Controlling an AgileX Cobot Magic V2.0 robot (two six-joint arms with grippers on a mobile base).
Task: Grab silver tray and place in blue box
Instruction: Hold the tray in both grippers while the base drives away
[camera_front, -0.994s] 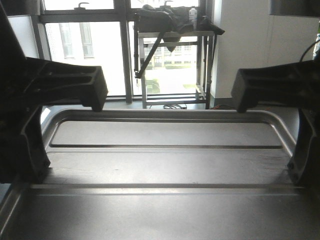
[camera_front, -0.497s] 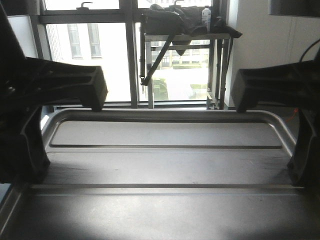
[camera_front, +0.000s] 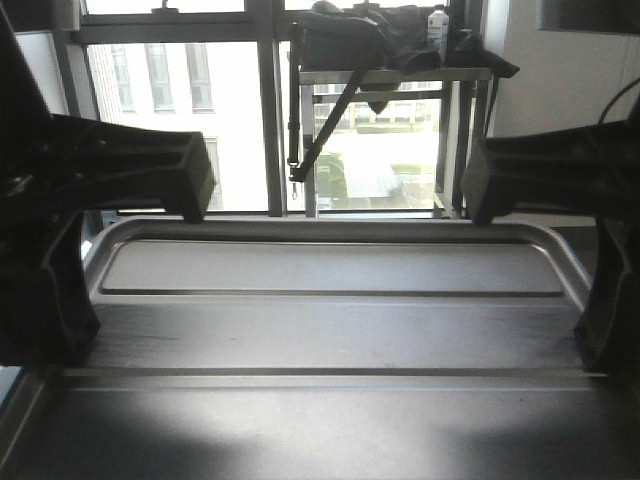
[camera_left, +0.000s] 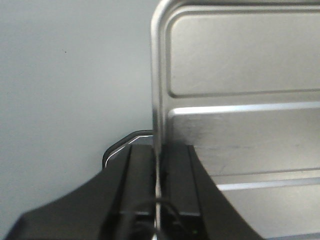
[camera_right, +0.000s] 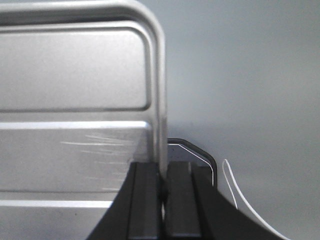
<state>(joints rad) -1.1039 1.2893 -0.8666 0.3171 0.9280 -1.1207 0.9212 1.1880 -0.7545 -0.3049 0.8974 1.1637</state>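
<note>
A silver tray (camera_front: 330, 330) is held by its two short ends, broadside to the window (camera_front: 235, 130), and fills the lower half of the front view. The left gripper (camera_left: 157, 167) is clamped on the tray's left rim, with one black finger on each side of the thin metal edge. The right gripper (camera_right: 162, 182) pinches the right rim the same way. The tray is dull brushed metal with rounded corners, a sloping rim and a recessed flat bottom crossed by two long ribs. Fine scratches catch the light near the right gripper. Window light puts a pale sheen on the tray's far half, while the near half lies in shadow. Past the tray, against the window, stands a metal-framed table (camera_front: 400, 75) carrying a dark bag (camera_front: 350, 35) and a small bottle (camera_front: 436, 20). In the wrist views a plain grey surface (camera_left: 70, 75) lies beyond the rim.
</note>
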